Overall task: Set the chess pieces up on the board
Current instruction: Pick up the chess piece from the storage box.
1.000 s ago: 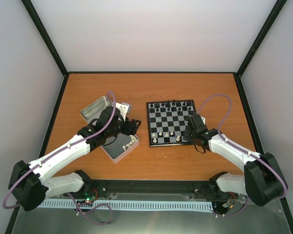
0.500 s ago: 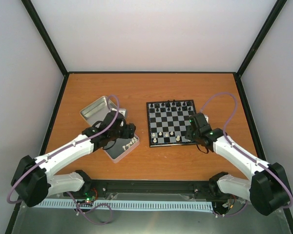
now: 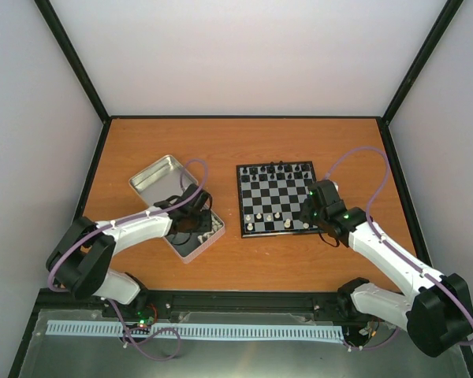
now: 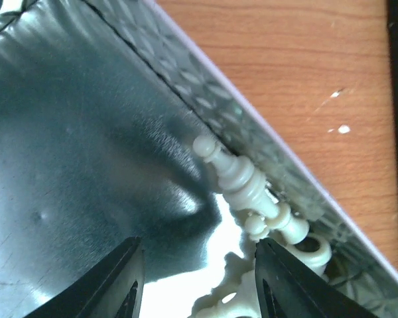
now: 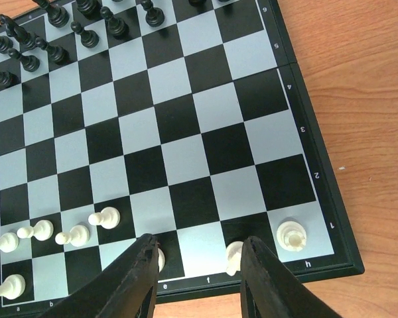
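On my side of the bench (image 3: 260, 268), the left fingers (image 3: 191, 218) are down inside the silver tin (image 3: 206, 246), which stands just left of the board (image 3: 284, 197). In the left wrist view the two fingers stand apart at a middle width. The shiny floor of the tin shows between them, and they are not closed on anything. The loose chess pieces (image 4: 247, 191) are cream coloured and lie on their sides in a small heap, against the wall of the tin in its corner. This heap is a little ahead of the fingers and toward the right one. Its nearest pieces reach into the gap and lie just beside the right finger (image 4: 288, 281), but I cannot tell if they touch it. The other finger is well apart from them.

The right fingers (image 3: 309, 211) hang over the near edge of the board, toward its right corner. They are also apart at a moderate width and they grip nothing. In the right wrist view one cream piece stands in the first row just beside the inner side of each finger. The corner piece (image 5: 292, 235) stands on the near right square, apart from the fingers. The white pawns (image 5: 76, 235) stand in a loose line to the left. The black pieces (image 5: 86, 33) stand at the far side of the board. The other half of the tin (image 3: 154, 179) lies behind the first, toward the far left.
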